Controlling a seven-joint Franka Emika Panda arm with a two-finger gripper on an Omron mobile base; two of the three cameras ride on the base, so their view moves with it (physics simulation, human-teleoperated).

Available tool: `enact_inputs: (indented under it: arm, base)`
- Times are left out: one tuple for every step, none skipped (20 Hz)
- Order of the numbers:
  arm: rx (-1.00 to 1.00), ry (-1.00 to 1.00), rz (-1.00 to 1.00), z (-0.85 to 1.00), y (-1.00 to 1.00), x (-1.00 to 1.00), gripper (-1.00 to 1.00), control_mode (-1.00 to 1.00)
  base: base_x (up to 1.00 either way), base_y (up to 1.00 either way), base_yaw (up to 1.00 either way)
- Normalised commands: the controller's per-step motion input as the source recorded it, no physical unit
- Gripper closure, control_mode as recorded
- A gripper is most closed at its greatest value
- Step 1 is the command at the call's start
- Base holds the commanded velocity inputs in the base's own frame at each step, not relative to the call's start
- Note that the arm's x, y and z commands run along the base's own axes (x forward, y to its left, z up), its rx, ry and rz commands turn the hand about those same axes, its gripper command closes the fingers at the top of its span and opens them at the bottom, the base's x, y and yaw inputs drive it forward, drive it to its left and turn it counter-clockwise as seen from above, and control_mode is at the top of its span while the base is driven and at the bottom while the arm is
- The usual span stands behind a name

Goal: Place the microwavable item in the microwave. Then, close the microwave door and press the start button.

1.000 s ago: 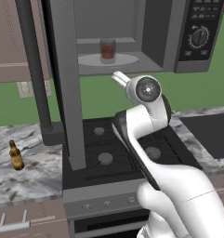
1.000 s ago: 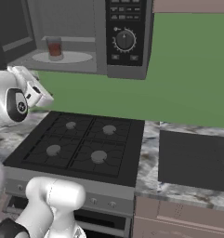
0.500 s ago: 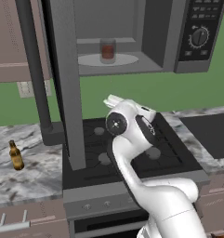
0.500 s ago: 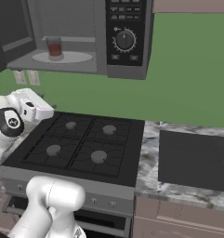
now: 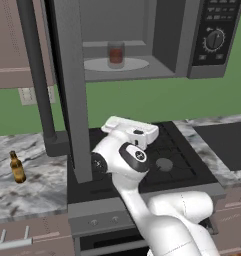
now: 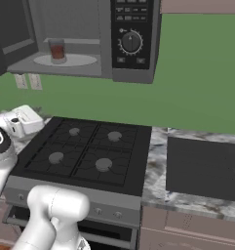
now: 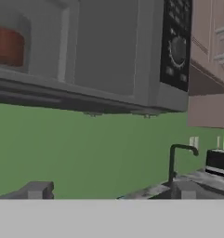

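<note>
The microwave hangs above the stove with its door swung wide open toward me, the bar handle at its left. Inside, the microwavable item, a small glass cup with reddish-brown contents, stands upright on the white turntable; it also shows as the cup and the cup. My gripper is in mid-air well above the stove, below the cup and right of the door. In the hand view the gripper is open, its fingertips wide apart with nothing between them.
The control panel with its round dial is on the microwave's right. A four-burner stove lies below. A brown bottle stands on the left counter. A dark slab lies on the right counter. A faucet shows far off.
The arm has swung down from in front of the microwave opening to mid-air below it, still well above the stove. The cup has stayed on the turntable, and the gripper has stayed open.
</note>
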Motion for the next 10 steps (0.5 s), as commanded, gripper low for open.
enact_inputs:
  arm:
    - [-0.28, -0.10, -0.12, 0.00, 0.61, -0.26, -1.00, -1.00]
    - [-0.29, -0.11, -0.11, 0.03, 0.66, -0.28, -1.00, -1.00]
    - [-0.30, -0.09, -0.12, 0.00, 0.69, -0.22, -1.00, -1.00]
    - [-0.31, -0.09, -0.12, 0.00, 0.66, -0.24, -1.00, -1.00]
    - [-0.32, -0.08, -0.12, 0.00, 0.66, -0.27, -1.00, -1.00]
    - [-0.32, -0.07, -0.13, 0.00, 0.60, -0.33, -1.00, -1.00]
    - [-0.30, -0.07, -0.15, 0.00, 0.46, -0.49, -1.00, -1.00]
    - [-0.29, -0.04, -0.17, 0.00, 0.47, -0.49, -1.00, -1.00]
    - [-0.27, -0.05, -0.18, 0.08, 0.46, -0.54, -1.00, -1.00]
    - [-0.27, -0.06, -0.17, 0.21, 0.52, -0.50, -1.00, -1.00]
  base:
    - [0.00, 0.00, 0.00]
    - [0.00, 0.00, 0.00]
    - [0.00, 0.00, 0.00]
    - [0.00, 0.00, 0.00]
    - [0.00, 0.00, 0.00]
    - [0.00, 0.00, 0.00]
    - [0.00, 0.00, 0.00]
    - [0.00, 0.00, 0.00]
    - [0.00, 0.00, 0.00]
    - [0.00, 0.00, 0.00]
